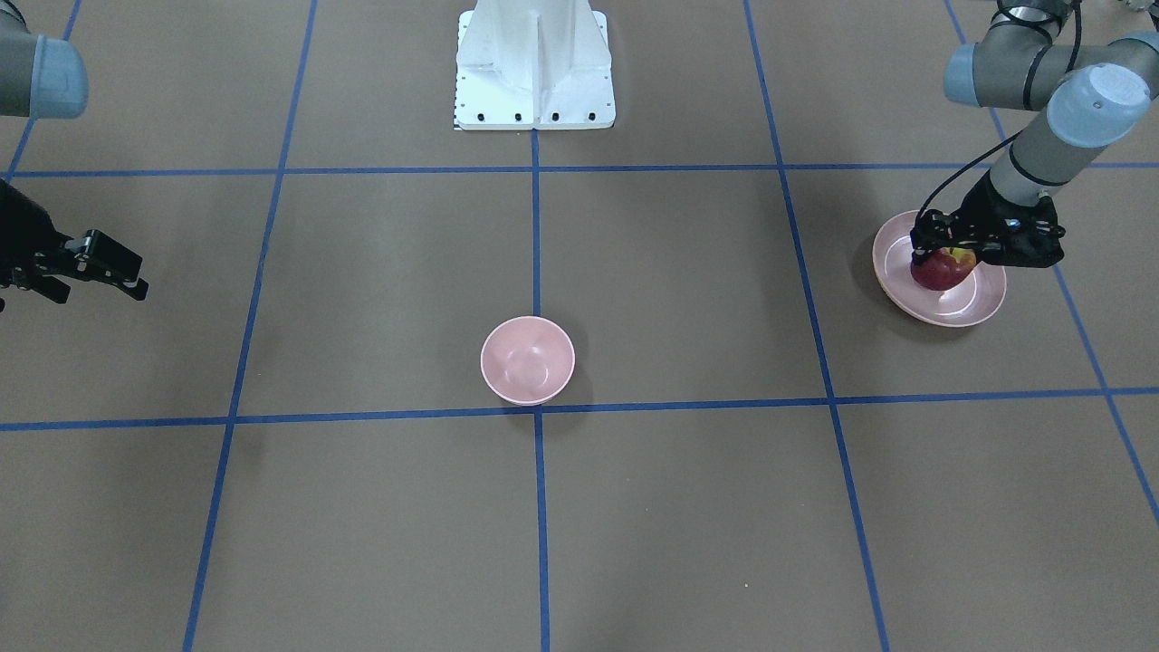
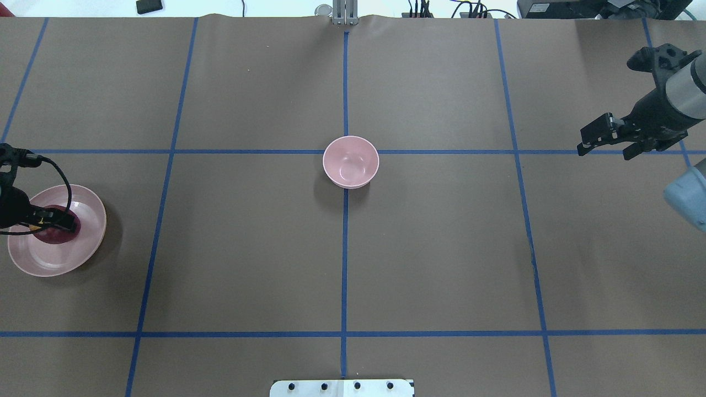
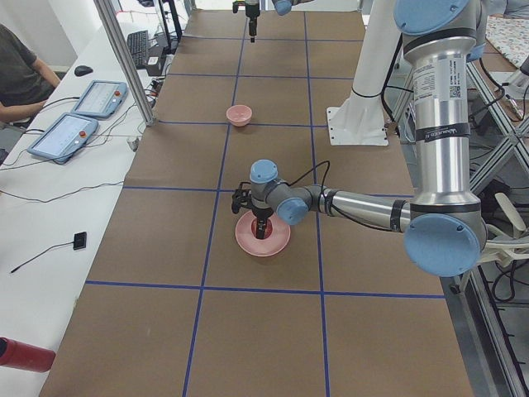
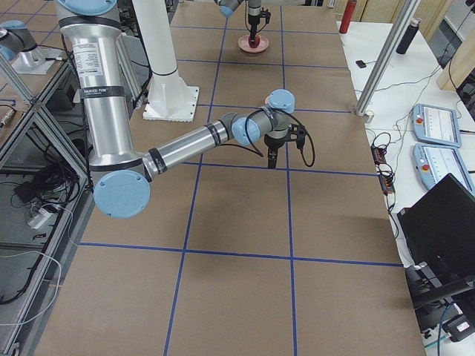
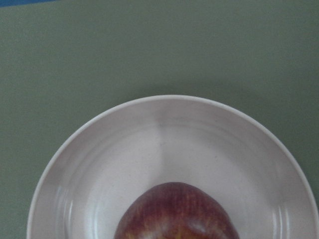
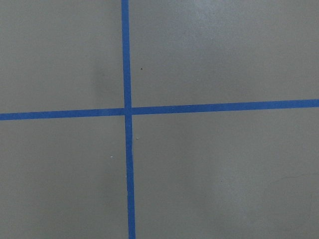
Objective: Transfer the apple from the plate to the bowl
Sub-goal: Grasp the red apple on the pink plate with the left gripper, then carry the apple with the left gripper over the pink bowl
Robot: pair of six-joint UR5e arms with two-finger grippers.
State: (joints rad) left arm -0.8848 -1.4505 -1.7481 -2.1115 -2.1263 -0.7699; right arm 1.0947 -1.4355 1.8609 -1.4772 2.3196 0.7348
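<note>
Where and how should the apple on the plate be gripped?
Grip the apple across its round middle, coming straight down from above: it sits alone on the plate, whose shallow rim leaves both sides free. The left gripper straddles it so.

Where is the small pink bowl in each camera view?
Front-facing: bowl at centre, slightly low.
Overhead: bowl centre, slightly high.
Exterior left: bowl upper middle.
Exterior right: bowl upper middle, partly behind right arm.
Left wrist: absent.
Right wrist: absent.
Landmark: blue tape crossing at its rim.

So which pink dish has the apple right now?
The wide shallow plate beneath the left tool holds the apple; the small deep bowl at the table's centre is empty.
</note>
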